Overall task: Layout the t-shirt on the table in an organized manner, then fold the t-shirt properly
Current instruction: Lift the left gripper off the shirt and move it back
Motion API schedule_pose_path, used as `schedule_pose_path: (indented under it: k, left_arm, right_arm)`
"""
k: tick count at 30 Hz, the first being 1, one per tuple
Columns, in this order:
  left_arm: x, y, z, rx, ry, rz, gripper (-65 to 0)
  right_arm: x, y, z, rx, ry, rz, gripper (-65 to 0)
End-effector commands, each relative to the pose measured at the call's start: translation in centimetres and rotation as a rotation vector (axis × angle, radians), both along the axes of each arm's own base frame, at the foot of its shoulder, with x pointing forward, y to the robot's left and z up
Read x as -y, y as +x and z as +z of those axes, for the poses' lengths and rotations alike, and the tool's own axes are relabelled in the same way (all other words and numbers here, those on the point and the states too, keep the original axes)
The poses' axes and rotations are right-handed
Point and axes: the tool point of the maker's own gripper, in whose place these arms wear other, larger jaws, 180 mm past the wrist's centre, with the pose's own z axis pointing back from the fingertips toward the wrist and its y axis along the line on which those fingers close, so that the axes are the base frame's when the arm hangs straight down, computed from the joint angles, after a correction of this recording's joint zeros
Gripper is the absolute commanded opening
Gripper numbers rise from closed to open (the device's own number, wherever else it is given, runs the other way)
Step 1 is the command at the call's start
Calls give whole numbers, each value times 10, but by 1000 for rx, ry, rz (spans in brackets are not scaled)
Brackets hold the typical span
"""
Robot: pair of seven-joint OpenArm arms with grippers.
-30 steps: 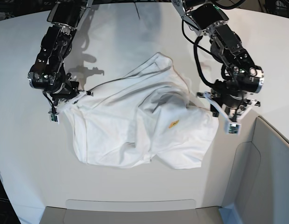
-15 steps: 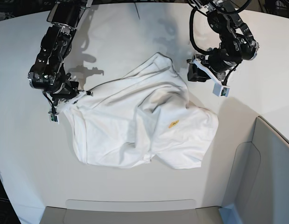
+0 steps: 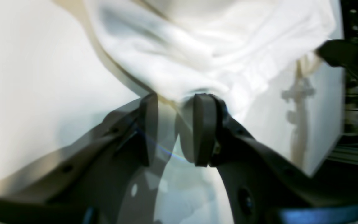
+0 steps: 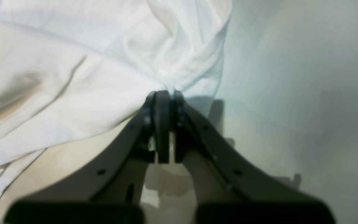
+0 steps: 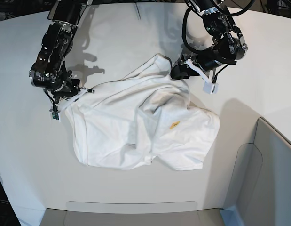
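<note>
The white t-shirt (image 5: pixel 136 122) lies crumpled in the middle of the table (image 5: pixel 23 155), with a small orange mark (image 5: pixel 175 125) facing up. In the base view my right gripper (image 5: pixel 74 98) is at the shirt's left edge. The right wrist view shows that gripper (image 4: pixel 163 93) shut on a bunched fold of the t-shirt (image 4: pixel 73 77). My left gripper (image 5: pixel 179 71) is at the shirt's far corner. In the left wrist view the left gripper (image 3: pixel 176 99) has its fingers apart, and a fold of the t-shirt (image 3: pixel 204 53) lies right at their tips.
Grey bin-like panels stand at the right (image 5: pixel 272 179) and along the near edge (image 5: pixel 131 214) of the table. Bare white tabletop surrounds the shirt on the left, at the far side and on the right.
My left arm has swung from the shirt's right side up and left to its far corner. The right gripper has kept its hold on the left edge and barely moved.
</note>
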Motion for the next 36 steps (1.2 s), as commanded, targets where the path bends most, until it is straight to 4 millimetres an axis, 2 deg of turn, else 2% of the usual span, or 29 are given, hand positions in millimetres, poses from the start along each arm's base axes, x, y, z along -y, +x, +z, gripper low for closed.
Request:
schedule_pose_path:
  k: [1,7,15,18,22,31,33,36]
  left_arm:
    - [2,4,6,16,-15,0,-456]
    - [1,5,8,25,-28,8,-456]
    - [7,10,27,92,-120,24,-456]
    - [-4,0,33,111,-61,17,-456]
    - [-19,1,49,166,15,9,-456]
    - [-18,1,49,164,17,4,-456]
    - [-10,-6,45,150,13,-27,-456]
    - [19,-17,42,138,8,-153,-456]
  right_arm:
    - [2,9,12,48,-6,1,-650]
    - [2,9,12,49,-8,0,-650]
    - [1,9,12,48,-8,3,-650]
    - [1,11,13,51,-8,4,-650]
    - [1,19,17,65,-4,4,-650]
    - [-4,28,16,61,17,7,-650]
    - [-4,28,16,61,17,7,-650]
    - [-5,28,16,61,17,7,-650]
